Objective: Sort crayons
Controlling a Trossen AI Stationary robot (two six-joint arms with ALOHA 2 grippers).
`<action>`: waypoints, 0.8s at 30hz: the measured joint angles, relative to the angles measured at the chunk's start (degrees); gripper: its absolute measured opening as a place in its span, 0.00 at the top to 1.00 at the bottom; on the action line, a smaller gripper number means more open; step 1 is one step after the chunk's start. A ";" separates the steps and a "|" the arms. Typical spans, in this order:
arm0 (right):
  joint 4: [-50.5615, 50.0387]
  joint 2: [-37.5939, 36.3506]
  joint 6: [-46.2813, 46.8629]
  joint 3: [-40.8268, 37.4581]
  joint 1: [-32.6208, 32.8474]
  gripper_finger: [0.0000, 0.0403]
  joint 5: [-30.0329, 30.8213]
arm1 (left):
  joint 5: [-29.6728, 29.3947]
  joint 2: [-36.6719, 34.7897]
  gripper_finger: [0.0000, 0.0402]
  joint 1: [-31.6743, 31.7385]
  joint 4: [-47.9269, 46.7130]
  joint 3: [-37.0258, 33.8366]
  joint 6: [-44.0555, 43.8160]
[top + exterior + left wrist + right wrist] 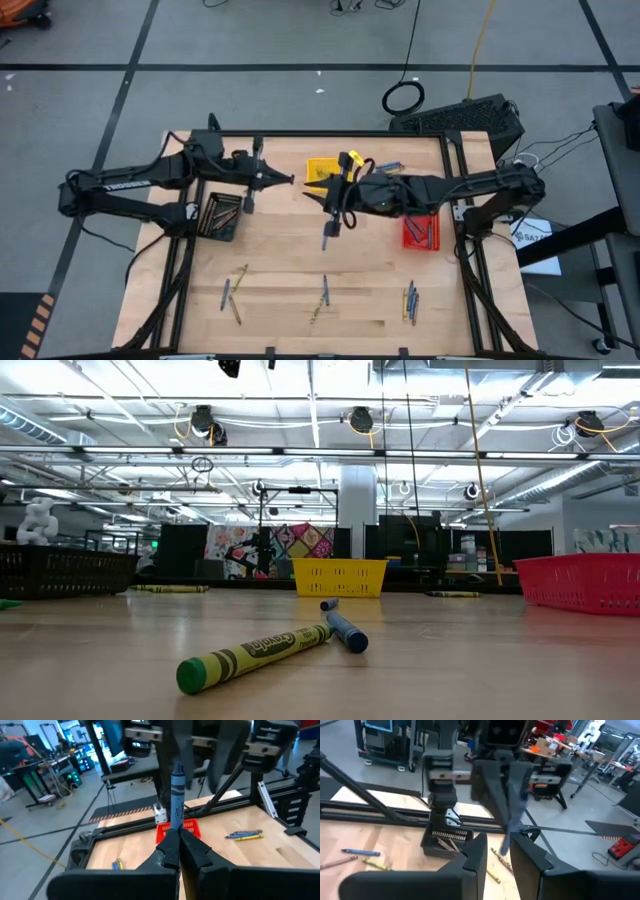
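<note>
Black left gripper (179, 832): fingers pressed together on the lower end of 1 blue crayon (177, 795), held above the desk's middle with its tip pointing up, apparently offered for a hand-over.

Right gripper (497, 845): directly opposite the left, fingers apart, still short of the crayon. No contact yet. Judged to be placed to receive, since the red tray lies on its side.

Red tray (420, 232): right edge of the desk (280, 260), holding blue crayons, so the likely home for the held piece.

Yellow tray (320, 168): back centre, just behind the 2 grippers, apparently empty.

Black tray (222, 217): left side, beneath the left arm, holding brown crayons.

Loose crayons, unsorted: 3 small mixed clusters along the front of the desk, at left (232, 295), centre (322, 295) and right (410, 300), plus a pair (388, 166) beside the yellow tray. Sorting is judged well short of complete.
</note>
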 joint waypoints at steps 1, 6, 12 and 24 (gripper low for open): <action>0.23 0.17 0.01 0.02 -0.05 0.83 0.09 | -0.04 0.32 1.00 -0.28 0.07 0.00 0.01; 0.33 0.50 0.13 0.00 -0.42 0.83 0.07 | -0.03 1.61 1.00 -1.31 0.85 0.00 0.04; 0.38 0.52 0.73 0.00 -1.34 0.83 0.05 | -0.03 1.87 1.00 -2.03 1.73 0.00 0.44; 1.64 0.50 2.13 0.00 -1.96 0.83 -5.83 | 0.57 2.50 1.00 -2.16 3.54 0.00 0.51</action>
